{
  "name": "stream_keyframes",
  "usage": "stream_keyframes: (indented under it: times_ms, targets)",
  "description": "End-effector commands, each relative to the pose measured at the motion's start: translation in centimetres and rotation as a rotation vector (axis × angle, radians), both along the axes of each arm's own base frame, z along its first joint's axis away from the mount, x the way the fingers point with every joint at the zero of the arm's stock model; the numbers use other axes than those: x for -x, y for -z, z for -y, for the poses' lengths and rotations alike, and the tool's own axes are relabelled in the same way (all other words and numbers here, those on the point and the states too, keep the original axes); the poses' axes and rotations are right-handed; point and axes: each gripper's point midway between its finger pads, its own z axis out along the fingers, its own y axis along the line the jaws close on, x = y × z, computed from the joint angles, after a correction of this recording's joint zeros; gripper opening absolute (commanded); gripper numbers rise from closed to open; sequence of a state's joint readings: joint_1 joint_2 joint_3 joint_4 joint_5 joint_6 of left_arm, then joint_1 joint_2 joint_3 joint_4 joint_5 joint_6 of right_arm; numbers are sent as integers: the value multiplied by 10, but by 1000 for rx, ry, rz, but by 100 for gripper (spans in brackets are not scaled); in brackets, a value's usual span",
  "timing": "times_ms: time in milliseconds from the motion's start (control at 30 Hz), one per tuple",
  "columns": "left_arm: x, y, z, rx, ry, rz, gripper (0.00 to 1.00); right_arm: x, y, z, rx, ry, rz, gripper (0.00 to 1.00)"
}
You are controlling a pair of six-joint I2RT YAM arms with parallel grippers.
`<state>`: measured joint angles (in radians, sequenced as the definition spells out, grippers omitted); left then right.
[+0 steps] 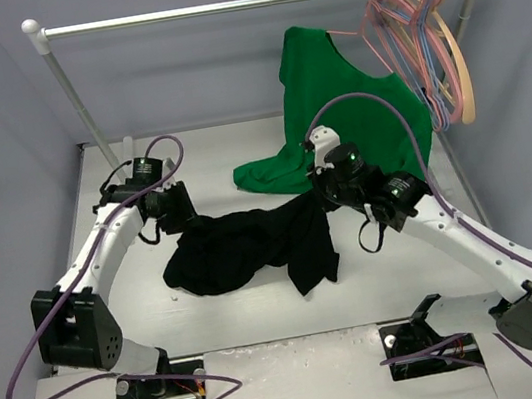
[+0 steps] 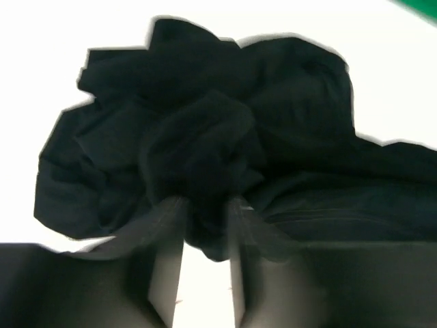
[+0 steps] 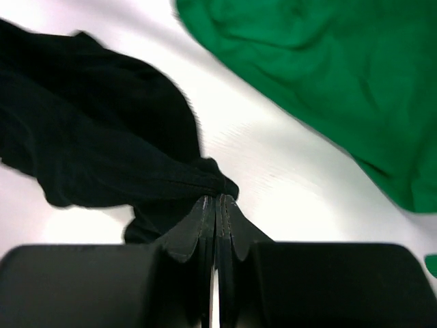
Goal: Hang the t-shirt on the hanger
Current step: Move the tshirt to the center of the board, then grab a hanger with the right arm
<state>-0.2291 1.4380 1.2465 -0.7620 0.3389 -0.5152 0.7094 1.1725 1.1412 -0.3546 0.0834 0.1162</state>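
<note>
The black t-shirt (image 1: 243,249) lies crumpled on the white table between my two arms. My left gripper (image 1: 186,215) is at the shirt's left upper edge. In the left wrist view its jaws (image 2: 205,205) stand a little apart, with a bunched fold of the t-shirt (image 2: 205,116) hanging between the blurred fingertips. My right gripper (image 1: 322,199) is at the shirt's right upper corner. It (image 3: 217,199) is shut on a pinched edge of the t-shirt (image 3: 89,137). The pink wire hanger (image 1: 382,24) hangs on the rail at the back right, among other hangers.
A green t-shirt (image 1: 354,115) hangs from the rail (image 1: 216,8) and drapes onto the table behind my right gripper; it fills the upper right of the right wrist view (image 3: 321,75). A tan hanger (image 1: 461,67) and blue hangers (image 1: 435,82) hang beside the pink one.
</note>
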Motion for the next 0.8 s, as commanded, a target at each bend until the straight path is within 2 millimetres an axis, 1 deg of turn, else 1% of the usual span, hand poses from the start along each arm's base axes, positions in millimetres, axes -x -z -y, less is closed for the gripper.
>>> stream_keyframes:
  times_ms: [0,33,67,100,133,167,200,233,300,333,367,400,433,467,500,533,567,600,633,667,700,733,767]
  targets:
    - [-54,-45,-6,-2,-119,217,32,-26,-13,14,-42,67,19,5]
    - [-59,-51,-5,-2,-119,230,37,-27,-16,15,-31,64,29,12]
    - [-63,-55,-5,-7,-122,236,42,-30,-33,14,-38,56,64,21]
    - [-66,-64,-5,-5,-120,255,49,-32,-43,12,-42,48,88,30]
    - [-70,-79,-5,-2,-118,287,52,-35,-53,12,-35,34,116,44]
    - [-70,-86,-8,-15,-126,303,56,-37,-63,12,-36,29,138,47]
    - [-70,-93,-10,-21,-126,318,57,-40,-87,11,-55,26,186,51]
    - [-68,-102,-13,-40,-119,331,58,-42,-96,12,-53,28,201,52]
    - [-64,-112,-22,-80,-130,356,59,-47,-117,14,-34,27,253,52]
    - [-58,-116,-27,-104,-122,363,59,-50,-137,14,-45,30,289,51]
    - [-56,-118,-30,-119,-122,369,59,-52,-148,17,-34,39,318,50]
    - [-54,-119,-35,-140,-127,373,59,-54,-161,20,-32,49,347,43]
    - [-48,-121,-39,-158,-121,380,59,-56,-184,24,-44,69,394,39]
    - [-43,-117,-40,-166,-114,369,59,-58,-195,29,-40,91,420,34]
    - [-39,-115,-40,-168,-108,362,59,-64,-204,38,-5,129,450,26]
    - [-31,-117,-42,-174,-93,367,59,-67,-214,44,5,150,475,22]
    - [-27,-116,-43,-177,-87,363,59,-70,-238,60,-3,196,521,19]
    - [-20,-108,-45,-192,-76,336,59,-79,-243,68,22,223,534,16]
    - [-14,-111,-47,-195,-75,345,59,-84,-248,77,31,246,540,16]
    - [-8,-107,-48,-199,-70,334,59,-91,-262,102,37,310,565,15]
    - [-4,-105,-49,-203,-67,326,59,-101,-260,108,48,320,555,15]
    - [1,-109,-49,-195,-65,337,59,-106,-260,120,56,345,548,16]
    - [5,-106,-50,-193,-61,326,59,-117,-260,141,70,399,545,17]
